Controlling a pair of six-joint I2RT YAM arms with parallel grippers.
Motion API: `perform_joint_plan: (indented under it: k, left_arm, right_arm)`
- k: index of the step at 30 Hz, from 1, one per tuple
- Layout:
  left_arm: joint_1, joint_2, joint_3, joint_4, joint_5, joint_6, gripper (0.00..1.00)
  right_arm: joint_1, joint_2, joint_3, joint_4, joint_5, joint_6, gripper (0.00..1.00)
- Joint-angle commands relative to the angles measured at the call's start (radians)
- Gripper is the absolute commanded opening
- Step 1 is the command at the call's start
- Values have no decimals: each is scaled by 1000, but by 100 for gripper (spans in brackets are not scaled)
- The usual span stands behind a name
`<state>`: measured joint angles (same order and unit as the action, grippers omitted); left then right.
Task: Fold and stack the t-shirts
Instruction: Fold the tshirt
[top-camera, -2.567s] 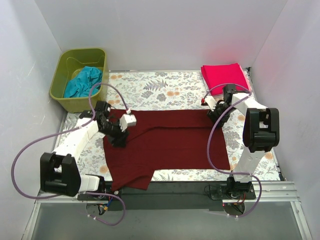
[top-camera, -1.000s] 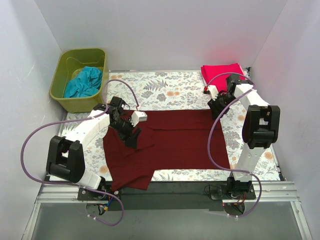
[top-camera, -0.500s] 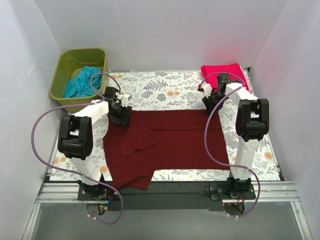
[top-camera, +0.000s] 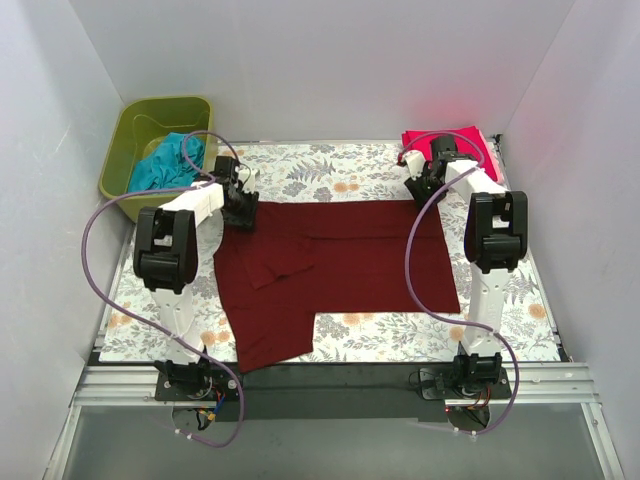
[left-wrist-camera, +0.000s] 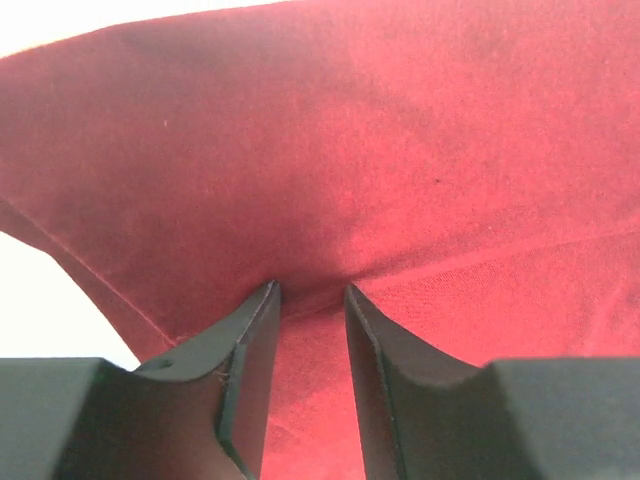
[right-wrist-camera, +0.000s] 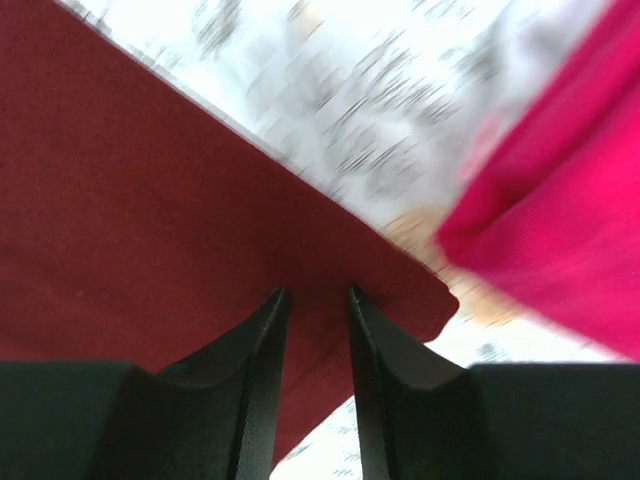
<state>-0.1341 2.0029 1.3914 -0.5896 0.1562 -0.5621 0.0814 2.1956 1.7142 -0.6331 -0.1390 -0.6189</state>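
Observation:
The dark maroon t-shirt (top-camera: 350, 265) lies spread flat on the floral table cover. My left gripper (top-camera: 241, 211) is partly open at its far left corner, and the cloth (left-wrist-camera: 400, 150) lies flat under the jaws (left-wrist-camera: 310, 295). My right gripper (top-camera: 420, 192) is partly open at the far right corner (right-wrist-camera: 130, 200), with the jaws (right-wrist-camera: 318, 298) apart over the edge. The bright pink-red t-shirt (top-camera: 466, 148) lies folded at the far right, just beyond my right gripper, and shows in the right wrist view (right-wrist-camera: 560, 200). The teal t-shirt (top-camera: 165, 165) lies crumpled in the bin.
A green plastic bin (top-camera: 120, 160) stands at the far left corner, close to my left arm. The floral table cover (top-camera: 330, 175) shows beyond the shirt and along the near edge. White walls close in three sides.
Both grippers have moved toward the far side, pulling the maroon shirt's far edge with them. The shirt has slid away from the near edge, and its left sleeve lies folded inward.

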Motion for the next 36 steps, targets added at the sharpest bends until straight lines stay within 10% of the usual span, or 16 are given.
perform_joint_plan:
  k: [1, 12, 25, 36]
  left_arm:
    - [11, 128, 104, 2, -29, 16, 33]
    - [5, -119, 239, -271, 273, 83, 62]
    - [2, -707, -352, -633, 381, 727, 61]
    - [-67, -768, -492, -602, 316, 693, 59]
  right_arm:
    - [-8, 81, 65, 73, 70, 5, 40]
    - [6, -253, 59, -154, -269, -87, 80]
    - [35, -853, -683, -324, -142, -389, 59]
    - [106, -944, -984, -137, 27, -403, 51]
